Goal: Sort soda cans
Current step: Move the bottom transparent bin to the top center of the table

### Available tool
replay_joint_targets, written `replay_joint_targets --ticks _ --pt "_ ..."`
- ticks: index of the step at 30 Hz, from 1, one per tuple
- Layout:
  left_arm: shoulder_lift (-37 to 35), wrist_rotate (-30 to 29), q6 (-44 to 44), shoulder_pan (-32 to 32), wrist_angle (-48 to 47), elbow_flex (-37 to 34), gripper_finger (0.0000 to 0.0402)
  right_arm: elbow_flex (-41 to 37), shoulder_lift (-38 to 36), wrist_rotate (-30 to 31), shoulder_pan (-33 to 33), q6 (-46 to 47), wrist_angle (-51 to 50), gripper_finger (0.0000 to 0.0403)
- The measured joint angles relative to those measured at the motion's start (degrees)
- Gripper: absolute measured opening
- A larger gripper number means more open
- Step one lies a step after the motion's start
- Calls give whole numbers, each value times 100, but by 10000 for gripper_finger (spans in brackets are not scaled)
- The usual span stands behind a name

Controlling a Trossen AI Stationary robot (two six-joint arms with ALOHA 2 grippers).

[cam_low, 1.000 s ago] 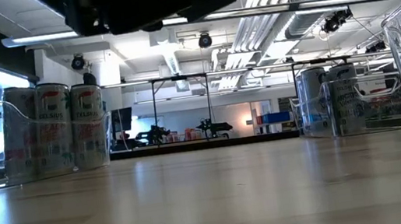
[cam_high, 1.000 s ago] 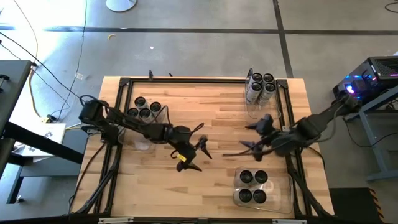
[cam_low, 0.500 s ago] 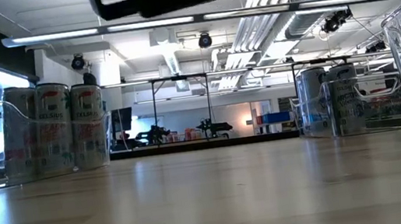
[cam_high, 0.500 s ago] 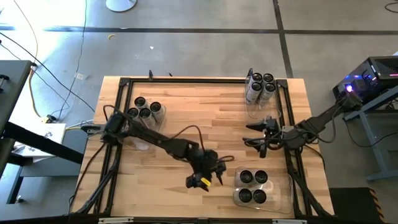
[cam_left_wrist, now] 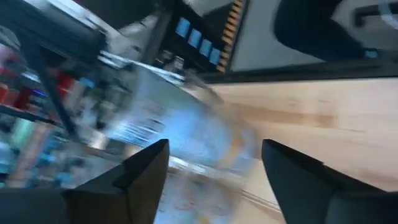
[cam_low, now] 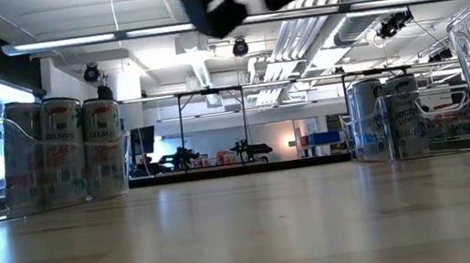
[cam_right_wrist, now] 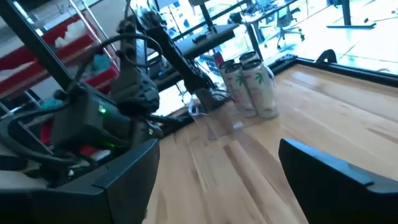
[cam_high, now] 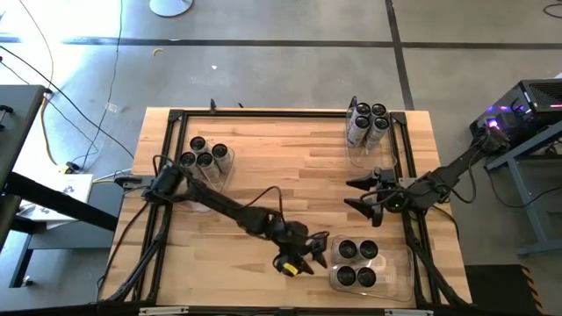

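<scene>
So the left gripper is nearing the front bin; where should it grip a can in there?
The four soda cans stand upright, packed close inside the clear bin. Its walls block the sides, so the left gripper is probably best coming straight down, fingers astride a can's top rim, taking an outer can first.

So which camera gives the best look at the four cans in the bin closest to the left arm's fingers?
The high view: it shows all four cans from above inside their clear bin, with the left gripper beside it. The left wrist view shows only blurred cans in the clear bin, the low view only a bin's edge, and the right wrist view shows other cans.
</scene>
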Motion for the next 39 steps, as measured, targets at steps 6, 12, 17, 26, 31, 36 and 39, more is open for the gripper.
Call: replay_joint_targets --ticks 6,12,17,26,31,36,39 --pt "155 9 -99 174 97 97 192 0 10 4 62 -10 128 326" --pt "371 46 -257 255 369 340 165 0 14 13 62 -1 160 326" --pt "547 27 -345 259 438 434 164 0 14 13 62 121 172 326" --pt "740 28 -344 272 643 438 164 0 21 13 64 160 173 326" --pt "909 59 -377 272 706 479 163 2 23 11 64 266 189 326" --pt "1064 111 -370 272 250 869 156 4 82 -6 68 368 193 326" --pt "1076 153 -340 274 -38 1038 142 11 138 -27 72 492 227 326"
